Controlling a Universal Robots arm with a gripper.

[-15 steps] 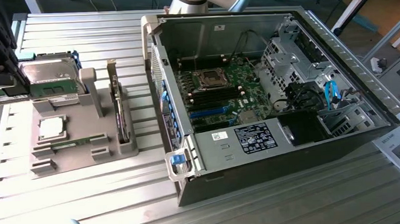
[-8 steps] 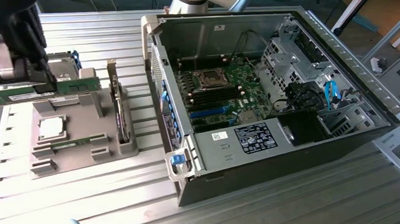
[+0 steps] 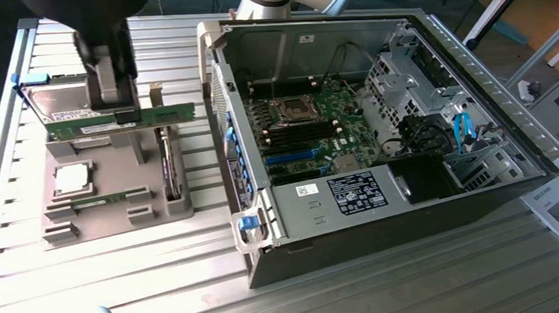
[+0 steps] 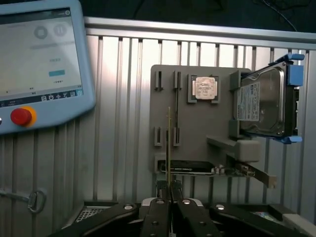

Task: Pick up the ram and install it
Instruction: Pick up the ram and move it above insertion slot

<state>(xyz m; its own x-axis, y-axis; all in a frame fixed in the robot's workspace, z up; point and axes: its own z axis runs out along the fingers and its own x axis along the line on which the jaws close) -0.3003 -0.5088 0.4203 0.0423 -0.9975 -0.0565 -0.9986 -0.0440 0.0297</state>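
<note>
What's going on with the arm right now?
The gripper is shut on one ram, holding it above the gray holder tray. The other ram stick lies in that tray near the processor chip. The open computer case sits to the exterior view's right; the held ram is not yet there.

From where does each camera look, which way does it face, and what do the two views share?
Exterior view: high above the table, looking down at the open computer case and the grey tray; the gripper shows, shut on the ram.
Wrist view: on the arm's wrist, looking along the fingers down onto the tray and a control tablet.
Shared: the held ram, the tray, the hard drive and the processor chip.
</note>
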